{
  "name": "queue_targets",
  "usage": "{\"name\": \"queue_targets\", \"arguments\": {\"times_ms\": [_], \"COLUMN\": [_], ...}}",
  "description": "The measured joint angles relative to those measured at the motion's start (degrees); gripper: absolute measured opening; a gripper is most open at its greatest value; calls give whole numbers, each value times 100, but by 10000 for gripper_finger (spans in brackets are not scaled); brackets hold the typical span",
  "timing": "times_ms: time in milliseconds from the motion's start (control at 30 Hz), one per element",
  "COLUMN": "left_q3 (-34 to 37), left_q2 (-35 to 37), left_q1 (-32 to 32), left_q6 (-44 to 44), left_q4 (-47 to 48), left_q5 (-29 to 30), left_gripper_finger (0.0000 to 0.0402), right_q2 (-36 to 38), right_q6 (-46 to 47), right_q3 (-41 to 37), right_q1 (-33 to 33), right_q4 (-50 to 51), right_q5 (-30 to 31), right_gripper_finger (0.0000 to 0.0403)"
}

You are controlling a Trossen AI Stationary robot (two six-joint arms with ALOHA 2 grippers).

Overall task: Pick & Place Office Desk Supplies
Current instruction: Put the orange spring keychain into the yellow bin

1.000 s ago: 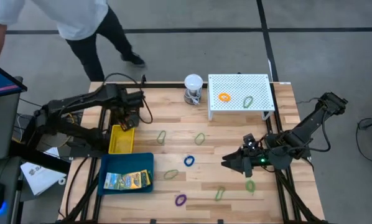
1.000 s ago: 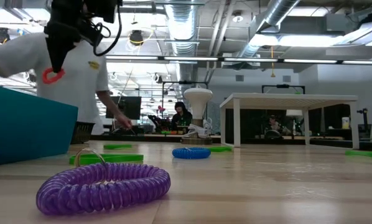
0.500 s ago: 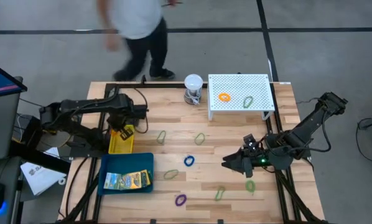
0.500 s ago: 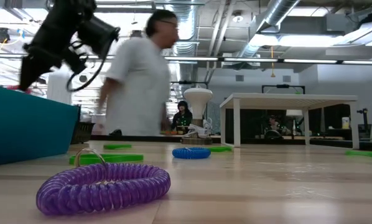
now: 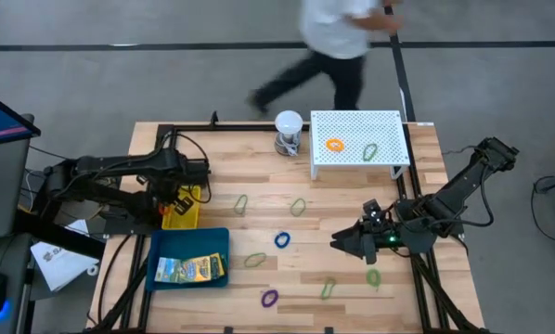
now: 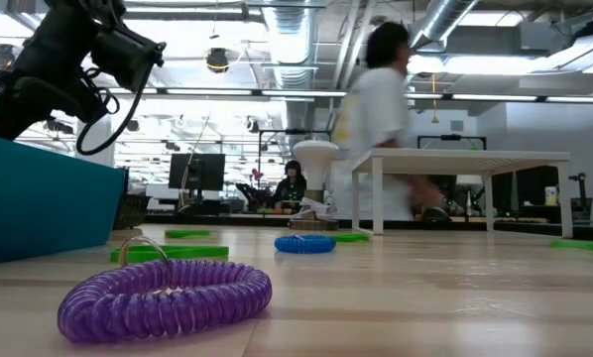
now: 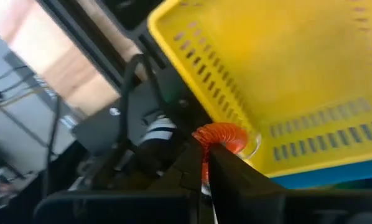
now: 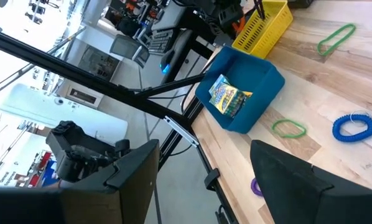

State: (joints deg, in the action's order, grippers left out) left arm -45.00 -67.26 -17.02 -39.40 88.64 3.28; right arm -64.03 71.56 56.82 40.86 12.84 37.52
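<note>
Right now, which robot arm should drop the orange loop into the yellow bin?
The left gripper: it is already shut on the orange loop right at the yellow bin. The right gripper sits open, far across the table.

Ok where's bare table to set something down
Bare wood lies between the yellow bin and the white ball-topped object, and along the near edge under the blue tray. The middle is crowded with scattered loops, such as the blue loop.

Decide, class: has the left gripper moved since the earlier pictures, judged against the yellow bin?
Yes. The left gripper, shut on an orange loop, has swung from the yellow bin's far end down toward its left rim.
</note>
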Motion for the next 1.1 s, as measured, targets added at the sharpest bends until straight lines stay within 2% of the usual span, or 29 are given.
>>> {"name": "queue_targets", "arguments": {"times_ms": [333,800,933,1100], "left_q3": [0,0,0,0], "left_q2": [50,48,48,48], "left_q1": [351,372,372,372], "left_q6": [-631,-727,-662,-565], "left_q4": [-317,-769,-769,-827], "left_q5": [-291,-364,-329,-314], "left_gripper_finger": [5,12,37,101], "right_q2": [0,0,0,0], "right_q6": [-44,-62,-60,-60], "right_q3": [0,0,0,0], "right_q1": [-2,-11,-9,-7], "right_q4": [11,17,17,16], "right_q5": [0,0,-2,-8], "right_gripper_finger": [249,249,249,249]}}
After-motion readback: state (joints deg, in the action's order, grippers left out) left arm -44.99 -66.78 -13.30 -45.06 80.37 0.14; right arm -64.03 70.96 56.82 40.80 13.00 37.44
